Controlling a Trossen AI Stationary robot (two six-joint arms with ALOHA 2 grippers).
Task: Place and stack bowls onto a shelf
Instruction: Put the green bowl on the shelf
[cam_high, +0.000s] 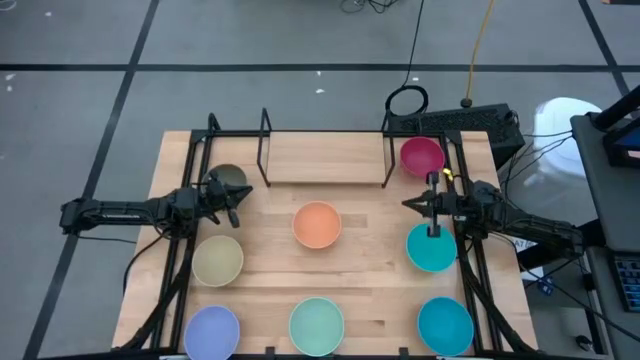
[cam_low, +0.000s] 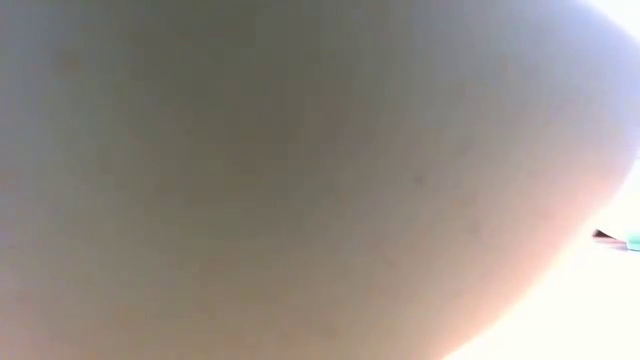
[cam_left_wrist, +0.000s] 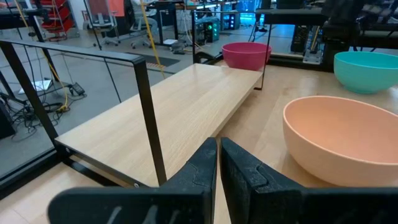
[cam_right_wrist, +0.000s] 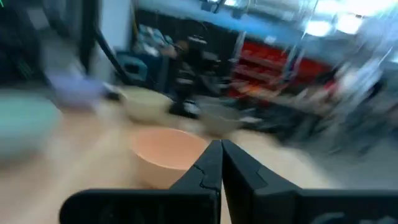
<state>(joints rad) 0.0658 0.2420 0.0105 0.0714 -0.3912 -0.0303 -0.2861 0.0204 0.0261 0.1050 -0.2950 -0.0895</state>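
Eight bowls stand upright on the table: magenta, grey-olive, orange, teal, pale yellow, lavender, mint green and a second teal. The shelf stands at the far edge, its wooden board bare. My left gripper is shut beside the grey-olive bowl and points past the orange bowl. My right gripper is shut above the table between the magenta and teal bowls. It faces the orange bowl.
The black arm frames run along the table's left and right sides. A pale curved surface close to the lens fills the low view. There is bare tabletop between the orange bowl and the nearer teal one.
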